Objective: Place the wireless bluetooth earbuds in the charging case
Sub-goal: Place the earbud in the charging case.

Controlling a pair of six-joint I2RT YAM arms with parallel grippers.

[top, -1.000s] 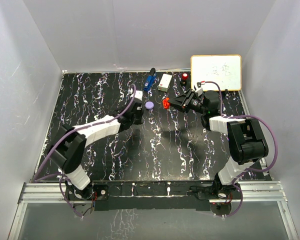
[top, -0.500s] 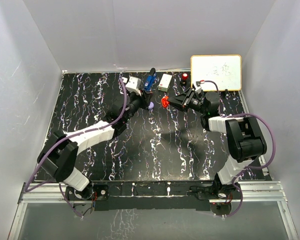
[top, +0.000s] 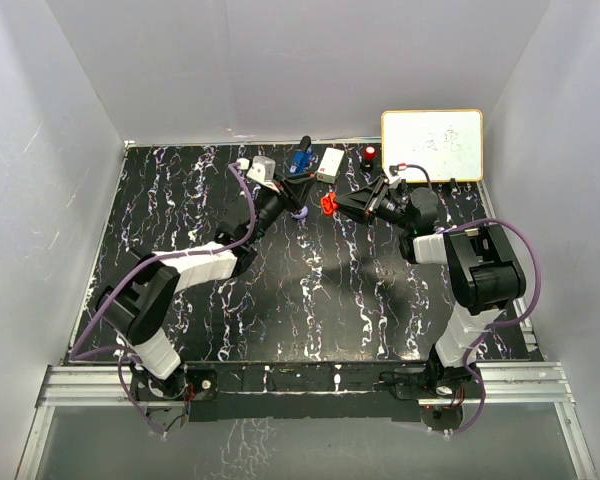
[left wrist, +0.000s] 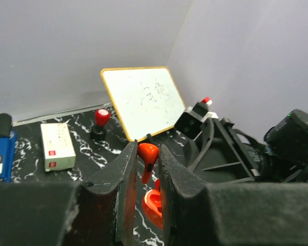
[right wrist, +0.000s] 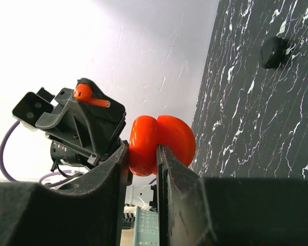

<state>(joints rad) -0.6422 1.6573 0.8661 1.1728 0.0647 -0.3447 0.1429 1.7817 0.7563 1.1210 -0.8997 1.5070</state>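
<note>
We are pinching a red earbud (left wrist: pixel 148 163) between the fingers of the left gripper (left wrist: pixel 147 150), its stem hanging down from the closed fingertips. Just below and ahead of that gripper sits the red charging case (left wrist: pixel 153 204) with its lid open. The right gripper (right wrist: pixel 142 151) is clamping it at the fingertips, up off the black marbled tabletop (right wrist: pixel 256 128). Beyond the left gripper a whiteboard (left wrist: pixel 143 100) is leaning against the wall; off to its left lies a white box (left wrist: pixel 56 146).

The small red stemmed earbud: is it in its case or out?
Out. The small red stemmed earbud is pinched in the left gripper, clear of the rounded red case that the right gripper clamps.
</note>
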